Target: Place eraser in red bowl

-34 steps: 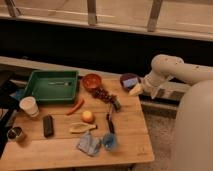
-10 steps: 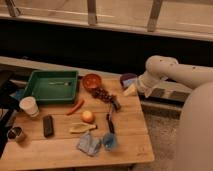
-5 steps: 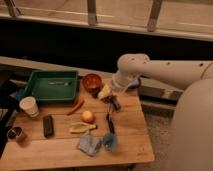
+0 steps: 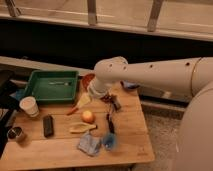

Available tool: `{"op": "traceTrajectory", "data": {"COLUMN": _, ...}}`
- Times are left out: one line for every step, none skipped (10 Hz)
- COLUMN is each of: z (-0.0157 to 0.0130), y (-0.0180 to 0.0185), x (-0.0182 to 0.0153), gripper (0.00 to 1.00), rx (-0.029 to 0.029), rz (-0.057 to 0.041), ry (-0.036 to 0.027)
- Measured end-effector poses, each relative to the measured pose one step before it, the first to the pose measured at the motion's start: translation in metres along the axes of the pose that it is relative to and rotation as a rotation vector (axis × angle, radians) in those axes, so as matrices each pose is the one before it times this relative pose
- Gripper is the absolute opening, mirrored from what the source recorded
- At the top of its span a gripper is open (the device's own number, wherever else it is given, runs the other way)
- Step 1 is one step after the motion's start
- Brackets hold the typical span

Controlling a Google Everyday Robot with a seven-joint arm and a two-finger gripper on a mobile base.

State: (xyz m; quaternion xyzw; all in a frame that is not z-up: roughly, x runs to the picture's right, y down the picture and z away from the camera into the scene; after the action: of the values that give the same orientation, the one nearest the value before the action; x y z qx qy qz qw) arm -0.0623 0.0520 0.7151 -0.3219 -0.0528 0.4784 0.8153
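Table: rectangular light-wood plank tabletop (image 4: 60,150), under warm, dim light.
Behind: broad dark wall band (image 4: 50,42), with a pale low ledge (image 4: 30,64) at its foot.
Above: pale sill (image 4: 50,12) with 3 upright grey metal posts (image 4: 92,12), possibly a window frame or railing.
Floor: grey speckled surface (image 4: 162,125), right of the table.
Gripper (image 4: 83,101): high over the tabletop's rear middle.

Black eraser (image 4: 48,125) lies flat before the green tray (image 4: 52,86); red bowl (image 4: 88,79), seemingly upright, sits beside the tray, my tool (image 4: 84,100) nearby.
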Motion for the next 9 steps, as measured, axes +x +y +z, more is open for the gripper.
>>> {"op": "traceTrajectory", "data": {"z": -0.00057, "y": -0.00108, "x": 0.00046, "gripper": 0.80, "rx": 0.00095, "rz": 0.00207, "ry": -0.00070}}
{"op": "traceTrajectory", "data": {"z": 0.00035, "y": -0.00008, "x": 0.00007, "gripper": 0.80, "rx": -0.00015, "rz": 0.00007, "ry": 0.00063}}
{"op": "traceTrajectory", "data": {"z": 0.00098, "y": 0.00073, "x": 0.00019, "gripper": 0.80, "rx": -0.00055, "rz": -0.00613, "ry": 0.00024}}
{"op": "traceTrajectory", "data": {"z": 0.00378, "y": 0.00698, "x": -0.00404, "gripper": 0.80, "rx": -0.00201, "rz": -0.02524, "ry": 0.00051}}
{"op": "traceTrajectory", "data": {"z": 0.00543, "y": 0.00751, "x": -0.00602, "gripper": 0.80, "rx": -0.00488, "rz": -0.02108, "ry": 0.00193}}
{"op": "traceTrajectory", "data": {"z": 0.00726, "y": 0.00884, "x": -0.00770, "gripper": 0.80, "rx": -0.00596, "rz": -0.02095, "ry": 0.00331}}
{"op": "traceTrajectory", "data": {"z": 0.01322, "y": 0.01473, "x": -0.01449, "gripper": 0.80, "rx": -0.01205, "rz": -0.02948, "ry": 0.00522}}
{"op": "traceTrajectory", "data": {"z": 0.01493, "y": 0.01692, "x": -0.01705, "gripper": 0.80, "rx": -0.01460, "rz": -0.03352, "ry": 0.00523}}
{"op": "traceTrajectory", "data": {"z": 0.01174, "y": 0.01194, "x": -0.01183, "gripper": 0.80, "rx": -0.01024, "rz": -0.02643, "ry": 0.00834}}
